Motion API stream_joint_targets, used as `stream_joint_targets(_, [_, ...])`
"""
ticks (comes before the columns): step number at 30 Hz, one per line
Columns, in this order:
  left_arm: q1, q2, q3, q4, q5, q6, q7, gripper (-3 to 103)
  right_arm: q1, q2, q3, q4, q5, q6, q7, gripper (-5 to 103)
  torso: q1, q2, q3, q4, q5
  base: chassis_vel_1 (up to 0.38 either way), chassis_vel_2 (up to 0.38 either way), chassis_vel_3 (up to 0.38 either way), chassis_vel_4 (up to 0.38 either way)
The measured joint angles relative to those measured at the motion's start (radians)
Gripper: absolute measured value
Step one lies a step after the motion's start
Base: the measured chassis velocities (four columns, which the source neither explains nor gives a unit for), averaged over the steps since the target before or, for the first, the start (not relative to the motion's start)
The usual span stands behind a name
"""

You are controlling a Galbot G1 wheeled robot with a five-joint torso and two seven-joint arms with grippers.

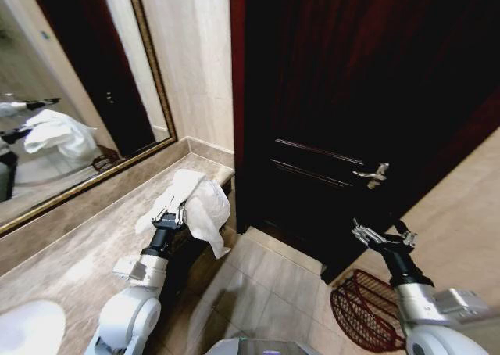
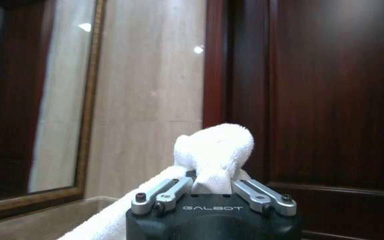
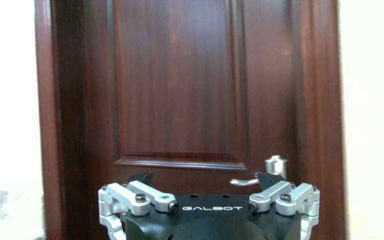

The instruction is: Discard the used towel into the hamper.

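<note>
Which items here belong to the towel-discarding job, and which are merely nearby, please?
Job: towel held in the left hand; hamper on the floor, beside the open right hand.
Nearby: mirror, countertop, door, door handle.

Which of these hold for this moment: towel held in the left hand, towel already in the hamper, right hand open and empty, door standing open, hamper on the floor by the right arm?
1. The left hand grips the towel. True.
2. The towel lies in the hamper. False: it is held up beside the counter, well apart from the hamper.
3. The right hand is open and empty. True.
4. The door stands open. False: it looks shut, its handle level.
5. The hamper is on the floor by the right arm. True.
</note>
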Motion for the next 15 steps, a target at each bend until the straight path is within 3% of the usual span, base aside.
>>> stream_joint_targets(9, [0.008,0.01,-0.018,-0.009,0.003,-0.025,0.009,9,0.016,-0.017,0.001,-0.01,-0.002,-0.002,0.028,100,0.0,0.0,0.0,-0.0002,-0.0001,-0.101,-0.099,-0.105,-0.105])
stream_joint_targets(15, [0.031,0.005,-0.022,-0.006,-0.001,-0.052,0.013,9,0.026,0.012,-0.012,-0.014,-0.002,0.016,0.024,100,0.0,0.0,0.0,-0.0001,0.0,-0.112,-0.102,-0.104,-0.109])
